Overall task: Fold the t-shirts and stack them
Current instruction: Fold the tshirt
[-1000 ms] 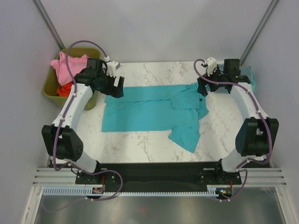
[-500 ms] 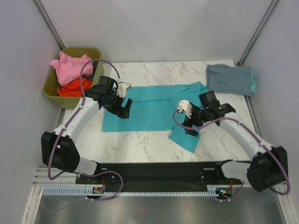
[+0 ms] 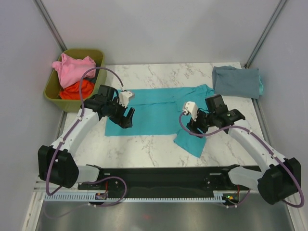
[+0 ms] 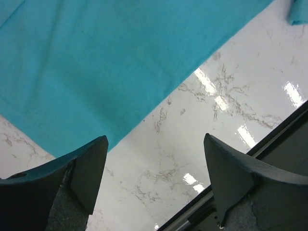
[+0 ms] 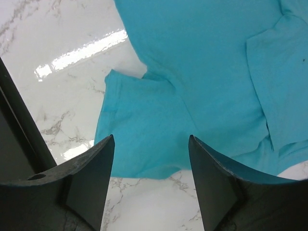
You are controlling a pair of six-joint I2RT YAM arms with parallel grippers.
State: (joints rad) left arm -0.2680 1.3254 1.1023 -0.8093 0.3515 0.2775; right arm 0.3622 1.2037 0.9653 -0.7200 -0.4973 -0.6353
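**Both claws released over the teal t-shirt**

A white marble table stands between pale grey walls. From the top external camera, the teal t-shirt lies spread across the table's middle, one sleeve trailing toward the near edge. Well to its far left, an olive-green bin holds the pink t-shirt on top of the orange-red t-shirt. To its far right lies the folded grey-blue t-shirt. The left gripper hangs over the teal t-shirt's near left corner, and the right gripper over its near sleeve.

At the left wrist, the left gripper is spread wide, grasping nothing, above bare marble just beside the teal hem.

At the right wrist, the right gripper is likewise released, its fingers straddling the sleeve from above.
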